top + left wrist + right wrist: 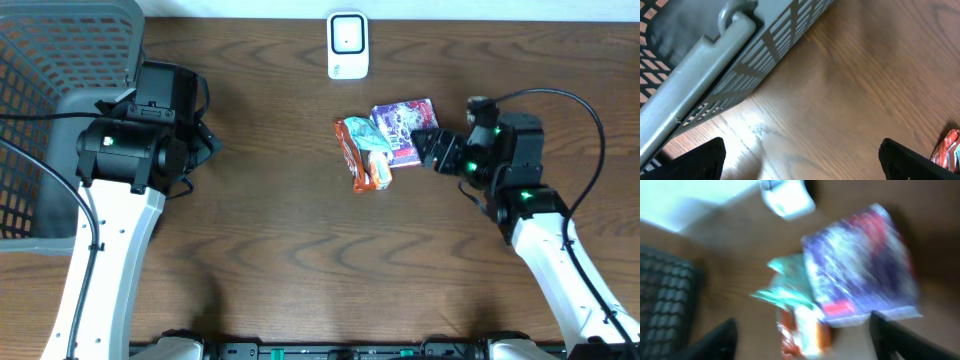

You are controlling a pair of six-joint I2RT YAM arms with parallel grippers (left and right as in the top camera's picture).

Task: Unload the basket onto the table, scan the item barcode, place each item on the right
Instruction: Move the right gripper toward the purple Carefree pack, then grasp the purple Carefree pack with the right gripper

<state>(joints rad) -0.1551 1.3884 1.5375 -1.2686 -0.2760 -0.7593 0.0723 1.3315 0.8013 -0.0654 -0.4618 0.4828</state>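
Observation:
Two packets lie mid-table: an orange and teal snack packet (362, 152) and a purple packet (402, 128) partly overlapping it. A white scanner-like device (347, 45) stands at the far edge. My right gripper (432, 150) is open beside the purple packet's right edge. The right wrist view is blurred; in it the gripper (805, 336) has both packets ahead, the purple packet (860, 270) near its right finger and the orange packet (802, 330) between the fingers, nothing gripped. My left gripper (205, 140) hangs open by the basket, over bare wood (801, 155).
A grey mesh basket (60, 90) fills the far left corner, its wall (715, 65) just beyond the left gripper. The orange packet's corner (947, 150) shows at the right edge of the left wrist view. A cable loops from the right arm (590, 110).

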